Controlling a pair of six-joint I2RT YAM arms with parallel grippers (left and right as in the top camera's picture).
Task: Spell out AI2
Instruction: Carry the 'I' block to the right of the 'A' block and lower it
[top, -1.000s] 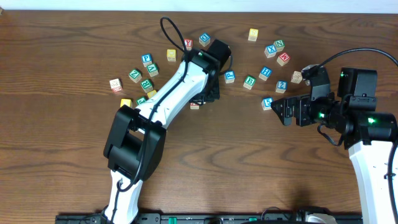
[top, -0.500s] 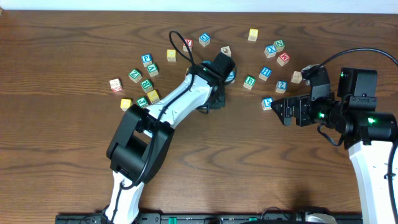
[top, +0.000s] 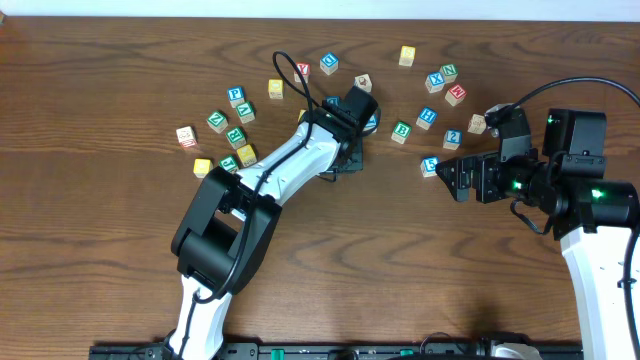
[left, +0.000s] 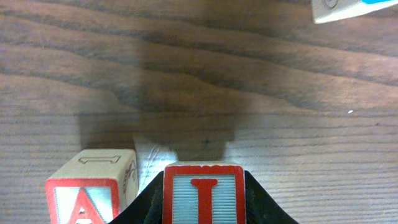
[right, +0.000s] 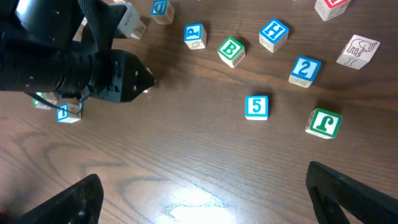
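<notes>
Left claw (left: 202, 214) is clenched on the small wooden cube with a red-framed red I (left: 203, 194), its dark fingers hugging both sides at the bottom middle of the left wrist view. Just to its left, in the lower left corner of that frame, sits the small wooden cube with a red-framed red A (left: 83, 202), separated from the I cube by a narrow gap. Whether the I cube already rests on the brown wooden table (left: 261, 81) I cannot tell, since its underside is cut off.

I judge this to be the placing step for the second letter. To do it well I would keep the I face square with the A face and settle the cube flat before letting go. I would then open gently so the near finger does not nudge the A cube, which stands close beside it.

Right claw (top: 458, 181) hangs released at the right of the overhead view. The small wooden cube with a blue-framed blue 2 (right: 305, 68) lies in the upper right of the right wrist view among other letter cubes, well apart from the A and I pair.
</notes>
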